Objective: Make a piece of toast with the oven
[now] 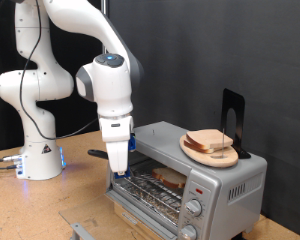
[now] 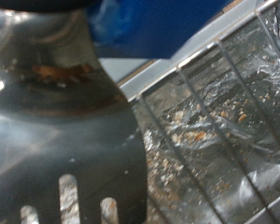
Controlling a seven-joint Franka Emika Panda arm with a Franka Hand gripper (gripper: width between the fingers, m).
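The silver oven [image 1: 225,185] stands at the exterior view's lower right with its door [image 1: 140,198] folded down. A slice of toast [image 1: 171,177] lies on the wire rack inside. My gripper [image 1: 118,165] hangs just in front of the open oven at its left side, pointing down. In the wrist view a dark slotted spatula [image 2: 70,140] fills the picture close to the camera and seems to be held in the gripper; a blue finger shows at the top. Beside it are the wire rack [image 2: 215,93] and a crumb-strewn foil tray [image 2: 201,140]. No toast shows in the wrist view.
A round wooden plate [image 1: 198,153] with a stack of bread slices [image 1: 210,142] sits on the oven's top. A black upright stand [image 1: 233,118] is behind it. Knobs [image 1: 195,210] run down the oven's front right. The robot base [image 1: 40,155] is at the left.
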